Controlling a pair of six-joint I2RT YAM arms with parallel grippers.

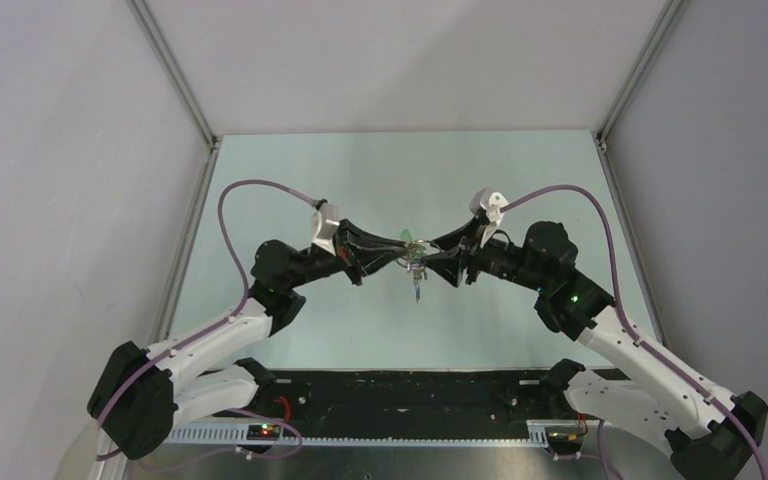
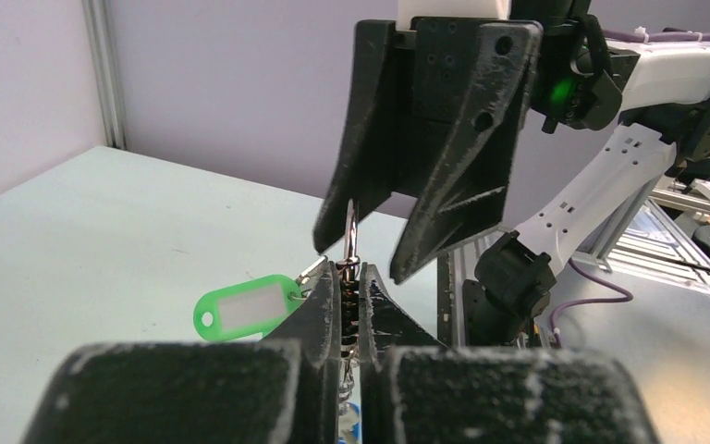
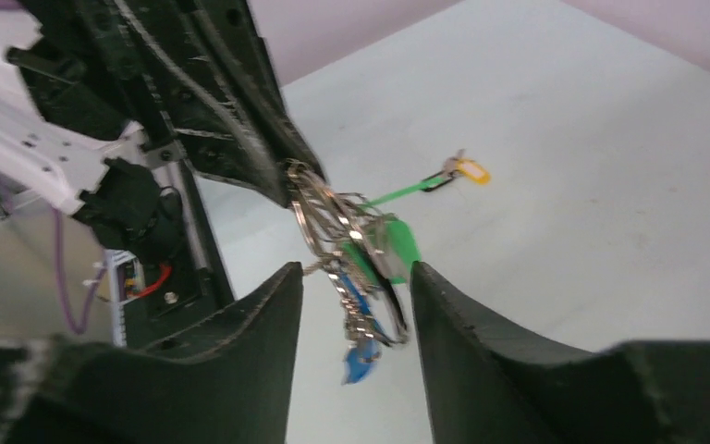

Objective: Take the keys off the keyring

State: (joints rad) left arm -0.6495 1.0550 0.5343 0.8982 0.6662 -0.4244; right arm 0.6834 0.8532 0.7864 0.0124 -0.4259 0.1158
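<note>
Both arms meet above the middle of the table. My left gripper (image 2: 352,273) is shut on the keyring (image 2: 352,236), a thin silver ring standing upright between its fingers. The keys (image 3: 359,305) hang below it in a bunch (image 1: 417,285): a blue-headed key (image 3: 361,363) at the bottom and a green tag (image 2: 243,311) sticking out sideways. My right gripper (image 3: 356,273) faces the left one and is open. Its two fingers stand on either side of the hanging bunch with a gap on both sides.
A thin green piece (image 3: 402,195) with a small yellow tag (image 3: 471,171) lies on the pale table (image 1: 310,180) beyond the bunch. Grey walls and metal frame posts (image 1: 175,75) enclose the table. The arm bases sit on a black rail (image 1: 410,400) at the near edge.
</note>
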